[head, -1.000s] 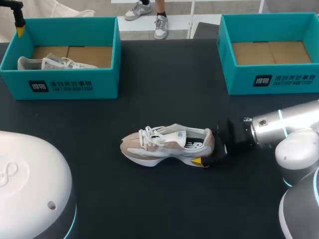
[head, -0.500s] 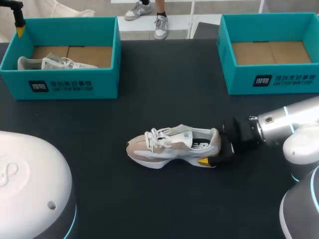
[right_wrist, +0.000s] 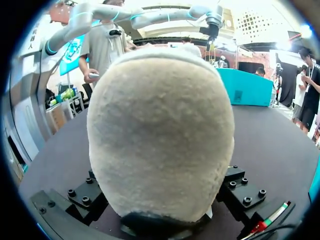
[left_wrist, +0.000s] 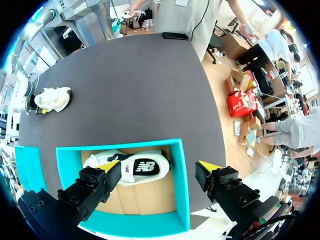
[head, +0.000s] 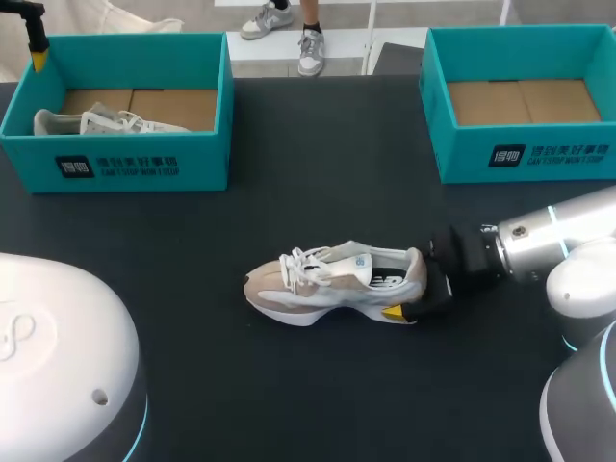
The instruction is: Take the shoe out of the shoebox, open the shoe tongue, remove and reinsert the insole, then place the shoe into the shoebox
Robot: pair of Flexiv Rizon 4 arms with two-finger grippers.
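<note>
Lying on its sole at the centre of the counter point(head: 318, 192), the shoe point(head: 332, 284) is set with its long axis left to right across the head view: toe to the left, heel to the right.

- Right jaws: clamped on the heel from the right, in line with that axis. The right arm point(head: 544, 241) is judged by far the nearer.
- Left jaws: held wide apart over the left shoebox point(head: 144, 171) at upper left, above a second shoe point(left_wrist: 132, 169).
- Right shoebox point(head: 525, 154), upper right: only a cardboard floor is shown.
- Hidden: both yellow tips are covered by the heel in the right wrist view, and one is seen in the head view. The insole can be made out in the head view.
</note>
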